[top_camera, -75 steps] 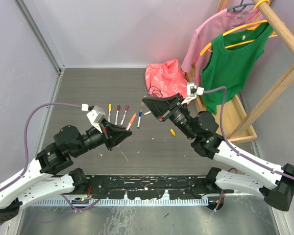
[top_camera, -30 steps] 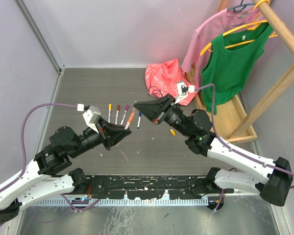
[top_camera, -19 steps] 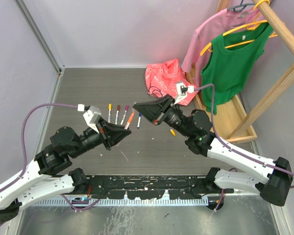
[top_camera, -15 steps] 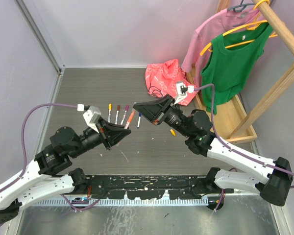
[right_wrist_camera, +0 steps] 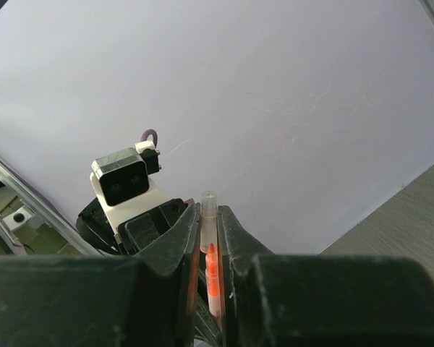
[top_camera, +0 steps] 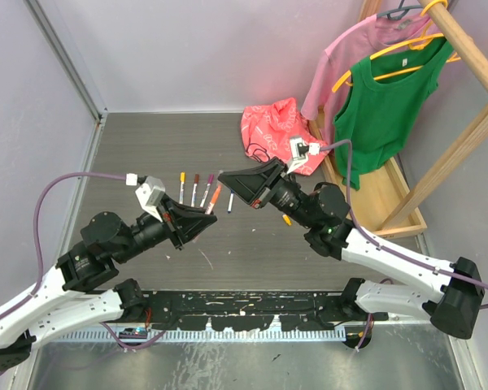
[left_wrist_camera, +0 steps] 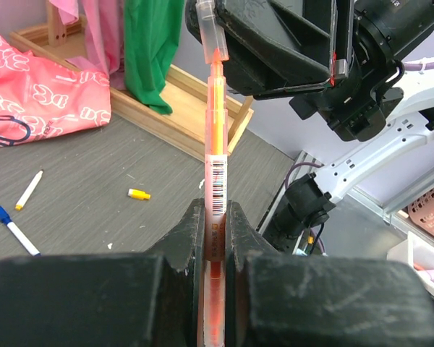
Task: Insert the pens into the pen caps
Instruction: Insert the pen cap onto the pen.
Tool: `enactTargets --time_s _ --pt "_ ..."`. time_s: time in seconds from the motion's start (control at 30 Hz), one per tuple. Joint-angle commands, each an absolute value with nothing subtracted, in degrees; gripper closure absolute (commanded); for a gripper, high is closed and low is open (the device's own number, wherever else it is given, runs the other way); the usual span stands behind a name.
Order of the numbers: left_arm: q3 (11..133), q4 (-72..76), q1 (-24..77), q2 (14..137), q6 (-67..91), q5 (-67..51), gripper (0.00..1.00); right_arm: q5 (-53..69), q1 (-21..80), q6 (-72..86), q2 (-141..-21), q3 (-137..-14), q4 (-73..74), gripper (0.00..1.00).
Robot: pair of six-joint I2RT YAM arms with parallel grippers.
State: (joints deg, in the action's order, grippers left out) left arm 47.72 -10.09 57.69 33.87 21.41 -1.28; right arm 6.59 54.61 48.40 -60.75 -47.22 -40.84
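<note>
My left gripper [top_camera: 202,217] is shut on an orange pen [left_wrist_camera: 215,144], gripping its lower barrel [left_wrist_camera: 214,213], tip pointing up at the right gripper. My right gripper [top_camera: 226,179] is shut on a clear pen cap [right_wrist_camera: 208,213]. The pen's orange tip [right_wrist_camera: 212,266] sits just inside the cap's open end, between the right fingers. The cap [left_wrist_camera: 208,29] shows above the tip in the left wrist view. Three capped pens [top_camera: 195,188] and a blue-tipped pen [top_camera: 231,197] lie on the table behind the grippers. A yellow cap [left_wrist_camera: 138,194] lies loose on the table.
A pink bag [top_camera: 275,130] lies at the back of the table. A wooden rack [top_camera: 464,106] with pink and green shirts stands at the right. A small white pen [left_wrist_camera: 29,189] and the blue-tipped pen [left_wrist_camera: 14,231] lie on the table below the left gripper.
My right gripper has moved left with the clear cap until it meets the orange pen's tip. The left gripper has shifted slightly. Little has moved in the last half second.
</note>
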Motion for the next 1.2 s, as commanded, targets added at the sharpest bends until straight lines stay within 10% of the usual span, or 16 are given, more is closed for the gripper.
enactTargets --time_s 0.0,1.17 --pt "47.73 -4.75 57.75 33.42 21.33 0.39 1.00 7.37 56.18 49.30 -61.79 -47.11 -45.19 1.00" --pt "47.32 -1.34 57.81 31.57 22.58 5.35 1.00 8.55 62.65 43.47 -63.69 -46.49 -39.28 0.94"
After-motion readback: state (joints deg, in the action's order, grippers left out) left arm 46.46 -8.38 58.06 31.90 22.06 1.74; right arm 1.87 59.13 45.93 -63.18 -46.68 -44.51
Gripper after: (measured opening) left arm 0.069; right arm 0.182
